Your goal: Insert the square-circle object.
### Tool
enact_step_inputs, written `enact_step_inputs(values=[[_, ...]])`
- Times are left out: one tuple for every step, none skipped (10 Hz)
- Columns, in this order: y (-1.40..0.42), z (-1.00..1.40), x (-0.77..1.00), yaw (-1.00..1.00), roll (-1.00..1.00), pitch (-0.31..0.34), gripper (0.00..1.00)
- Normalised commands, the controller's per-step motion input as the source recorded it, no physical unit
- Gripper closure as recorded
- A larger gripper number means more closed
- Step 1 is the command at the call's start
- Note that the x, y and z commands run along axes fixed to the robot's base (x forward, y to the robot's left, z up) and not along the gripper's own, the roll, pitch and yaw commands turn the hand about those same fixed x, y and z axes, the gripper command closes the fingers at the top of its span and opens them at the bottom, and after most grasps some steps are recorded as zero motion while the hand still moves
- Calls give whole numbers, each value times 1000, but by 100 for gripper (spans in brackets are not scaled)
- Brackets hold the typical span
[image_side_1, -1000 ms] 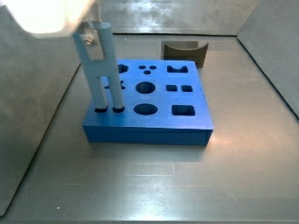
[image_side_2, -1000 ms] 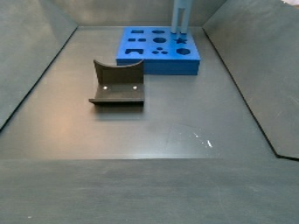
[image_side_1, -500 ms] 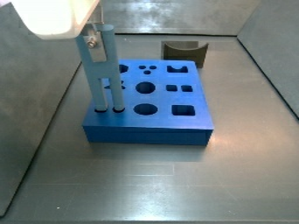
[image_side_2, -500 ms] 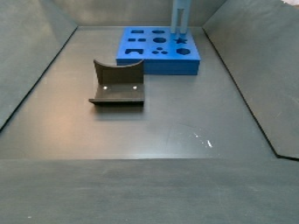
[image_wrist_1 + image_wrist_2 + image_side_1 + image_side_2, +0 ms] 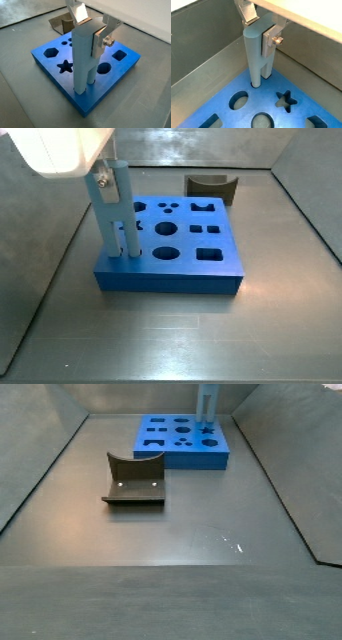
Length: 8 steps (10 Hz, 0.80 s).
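My gripper [image 5: 92, 26] is shut on the square-circle object [image 5: 83, 55], a slim pale blue-grey piece held upright with its two prongs pointing down. One silver finger [image 5: 81, 12] and the bolted finger [image 5: 274, 36] clamp its upper end. The prong tips stand in holes at a corner of the big blue block [image 5: 174, 280]. In both side views the object [image 5: 112, 208] [image 5: 207, 402] rises from that corner, with the gripper [image 5: 102, 170] in sight above it in only one. The block also shows in both wrist views [image 5: 50, 62] [image 5: 264, 102].
A dark olive block with a curved notch [image 5: 134, 484] lies on the grey floor apart from the blue block; it shows behind the block in a side view [image 5: 210, 188] and in a wrist view [image 5: 61, 23]. Grey walls enclose the floor.
My gripper has come down a little with the square-circle object, which now sits slightly lower in the blue block. Nothing else has moved.
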Motion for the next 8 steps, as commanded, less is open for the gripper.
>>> enact_step_inputs(values=[[0, -343, 0, -140, -136, -29, 100], [0, -380, 9, -71, -153, -11, 100], [0, -300, 74, -29, -119, 0, 100], [0, -240, 80, -14, -79, 0, 100], [0, -171, 103, -6, 0, 0, 100], [0, -137, 129, -17, 0, 7, 100], [-9, -226, 131, -11, 7, 0, 100], [-46, -331, 129, -31, 71, 0, 100]])
